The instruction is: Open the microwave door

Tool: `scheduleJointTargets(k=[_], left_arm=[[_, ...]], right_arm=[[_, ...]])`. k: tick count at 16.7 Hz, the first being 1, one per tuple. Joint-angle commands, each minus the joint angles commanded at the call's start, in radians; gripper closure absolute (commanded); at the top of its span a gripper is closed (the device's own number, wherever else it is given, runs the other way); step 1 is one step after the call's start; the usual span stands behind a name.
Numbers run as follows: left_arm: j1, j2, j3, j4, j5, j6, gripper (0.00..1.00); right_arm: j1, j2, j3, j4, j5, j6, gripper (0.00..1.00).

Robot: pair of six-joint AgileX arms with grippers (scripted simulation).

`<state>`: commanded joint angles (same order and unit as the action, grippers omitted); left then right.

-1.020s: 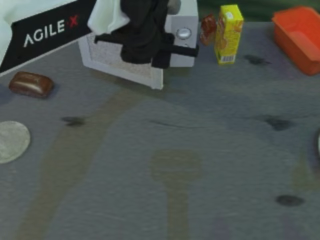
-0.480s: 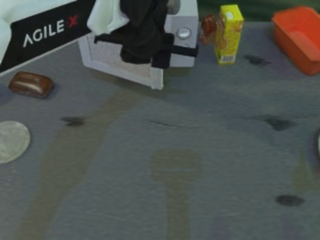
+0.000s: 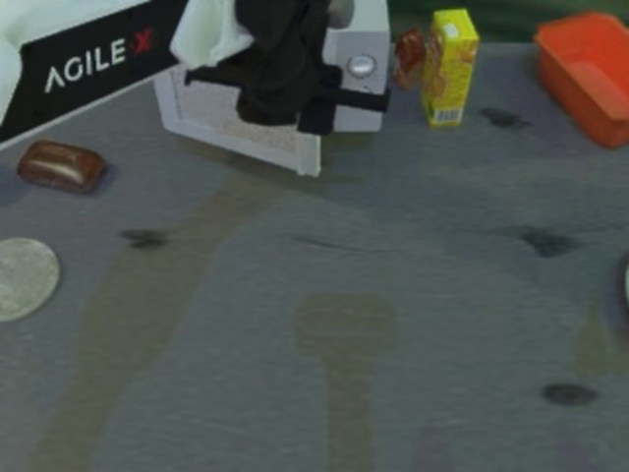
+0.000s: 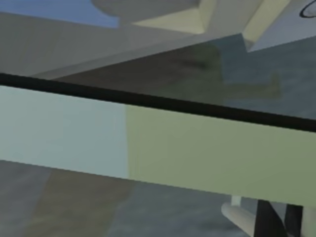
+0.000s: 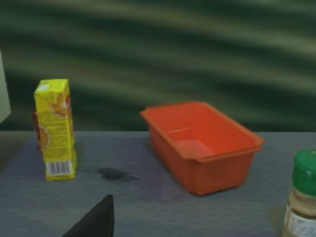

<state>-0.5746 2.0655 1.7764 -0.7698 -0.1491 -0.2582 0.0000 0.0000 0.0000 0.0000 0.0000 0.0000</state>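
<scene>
The microwave (image 3: pixel 344 59) is seen at the upper middle of the top view, at the far edge of the table (image 3: pixel 393 315), with a silver knob (image 3: pixel 362 66) showing on its right panel. The microwave door (image 3: pixel 246 123) is swung partly outward, its free edge pointing toward the lower middle of the frame and its hinge side at the left. The left gripper (image 3: pixel 324 103) is placed at the upper middle of the frame, right at the door's upper free edge, but whether it is clenched on that edge cannot be told, since the black wrist hides it. In the left wrist view the door's pale edge (image 4: pixel 158 143) fills the frame as a long band. The right gripper is not seen from above; only a dark corner shows in its wrist view, beside a yellow carton (image 5: pixel 55 129) and an orange bin (image 5: pixel 202 145). The door is judged to be stiff, light and smooth, turning only about its hinge, so it is best held at the free edge far from the hinge and drawn along an arc.
</scene>
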Motion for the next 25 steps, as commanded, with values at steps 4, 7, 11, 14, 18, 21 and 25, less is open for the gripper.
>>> scheduleJointTargets(k=[4,7,11,14,18,21,25], left_arm=[[0.000,0.000,0.000,0.000,0.000,0.000,1.00],[-0.004,-0.005,-0.011,0.006,0.010,0.006,1.00],[0.012,-0.042,-0.087,0.024,0.041,0.070,1.00],[0.024,-0.081,-0.130,0.049,0.064,0.113,1.00],[0.026,-0.091,-0.134,0.057,0.068,0.121,1.00],[0.026,-0.091,-0.134,0.057,0.068,0.121,1.00],[0.026,-0.091,-0.134,0.057,0.068,0.121,1.00]], right_arm=[[0.000,0.000,0.000,0.000,0.000,0.000,0.00],[0.000,0.000,0.000,0.000,0.000,0.000,0.00],[0.000,0.000,0.000,0.000,0.000,0.000,0.00],[0.000,0.000,0.000,0.000,0.000,0.000,0.00],[0.000,0.000,0.000,0.000,0.000,0.000,0.00],[0.000,0.000,0.000,0.000,0.000,0.000,0.00],[0.000,0.000,0.000,0.000,0.000,0.000,0.00]])
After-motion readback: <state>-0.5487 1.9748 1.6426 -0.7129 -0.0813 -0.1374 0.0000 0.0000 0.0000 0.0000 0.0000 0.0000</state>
